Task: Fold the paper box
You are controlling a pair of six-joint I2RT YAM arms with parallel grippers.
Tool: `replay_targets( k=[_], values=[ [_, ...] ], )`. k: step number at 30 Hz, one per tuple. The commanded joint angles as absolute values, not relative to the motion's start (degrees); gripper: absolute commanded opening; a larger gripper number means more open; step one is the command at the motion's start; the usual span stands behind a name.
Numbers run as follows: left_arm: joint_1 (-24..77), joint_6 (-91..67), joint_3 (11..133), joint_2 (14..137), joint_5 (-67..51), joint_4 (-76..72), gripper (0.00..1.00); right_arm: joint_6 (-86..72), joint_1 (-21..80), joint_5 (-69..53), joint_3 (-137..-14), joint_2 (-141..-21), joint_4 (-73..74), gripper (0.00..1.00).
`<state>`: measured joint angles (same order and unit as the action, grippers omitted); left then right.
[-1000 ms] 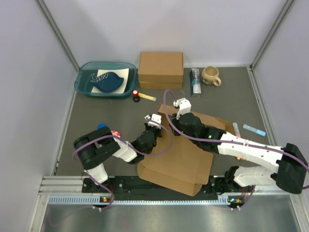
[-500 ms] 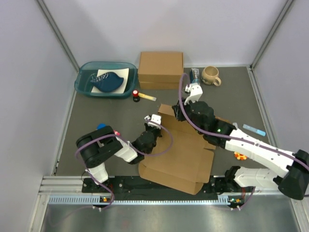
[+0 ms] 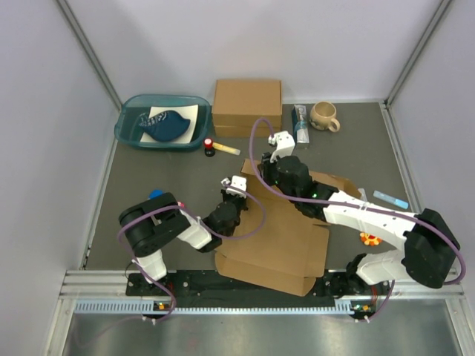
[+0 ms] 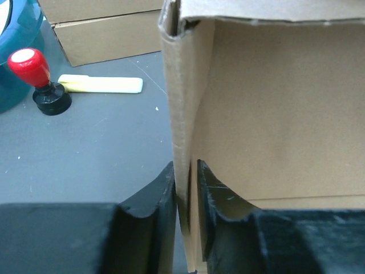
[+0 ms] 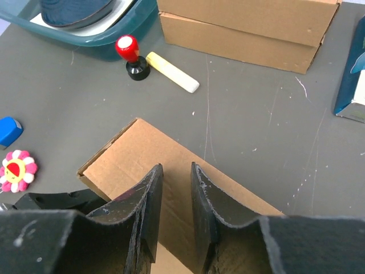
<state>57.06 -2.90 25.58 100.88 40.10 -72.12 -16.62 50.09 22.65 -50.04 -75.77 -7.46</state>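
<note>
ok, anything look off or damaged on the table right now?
Nothing spilled or torn. The paper box lies skewed to the table edges, half-folded. Its left wall stands upright, between the left gripper's slightly open fingers, and the top corner of that wall looks slightly buckled.

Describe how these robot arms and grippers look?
Both the left arm and right arm have white links, bulky black joints and a looping purple cable. The left gripper and right gripper have two curved matte-black fingers, scuffed pale in places.
</note>
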Motion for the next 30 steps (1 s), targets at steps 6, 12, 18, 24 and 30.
replay_targets(
  k=[6,12,18,24,30],
  values=[
    [57.0,-1.8,29.1,100.2,40.7,-75.0,0.57,-16.5,50.0,21.4,-47.4,-77.3,-5.7,0.27],
    [56.1,-0.7,30.6,101.2,39.4,-75.1,0.37,-17.1,50.1,20.5,-47.3,-77.3,-5.8,0.27],
    [55.1,-0.7,31.9,102.6,40.8,-73.4,0.0,-17.5,50.0,19.5,-46.8,-77.3,-5.8,0.27],
    [55.0,1.6,31.2,103.8,40.2,-75.4,0.0,-17.7,50.1,19.5,-46.1,-77.1,-5.8,0.27],
    [55.0,0.3,31.6,102.9,39.8,-69.0,0.39,-17.5,50.1,19.7,-46.1,-76.6,-5.8,0.27]
  ],
)
